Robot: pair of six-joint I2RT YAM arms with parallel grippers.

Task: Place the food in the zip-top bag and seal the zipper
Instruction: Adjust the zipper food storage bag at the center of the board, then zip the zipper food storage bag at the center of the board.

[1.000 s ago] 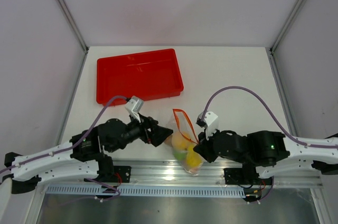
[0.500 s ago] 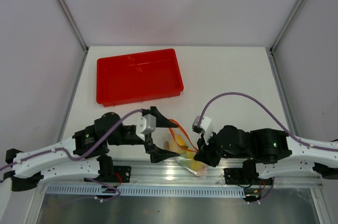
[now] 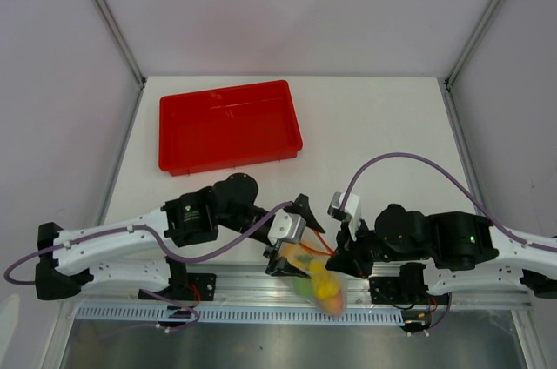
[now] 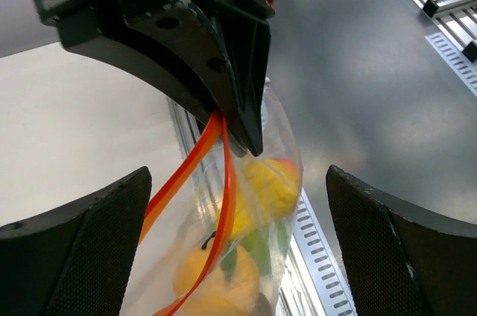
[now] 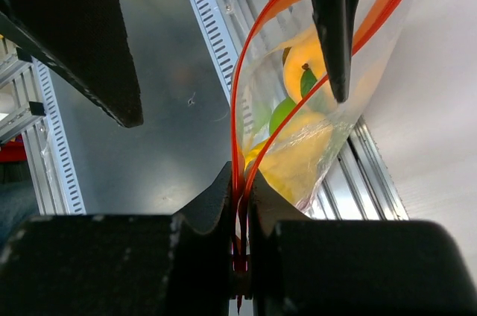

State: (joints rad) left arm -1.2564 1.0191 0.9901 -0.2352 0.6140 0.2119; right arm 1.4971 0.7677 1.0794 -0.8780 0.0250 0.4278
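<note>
Your clear, crinkly zip-top bag point(image 4: 287, 131) holds round yellow and green food point(image 4: 268, 185); right gripper point(image 5: 240, 182) pinches its orange zipper point(image 4: 182, 173) (left gripper point(image 4: 238, 212) gapes wide).

Bright even light, soft shadows; right gripper point(image 5: 240, 183) blurred close-up

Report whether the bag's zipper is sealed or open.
Open. In both wrist views the zipper shows two orange-red strips running apart, meeting only where the right hand pinches them.
</note>
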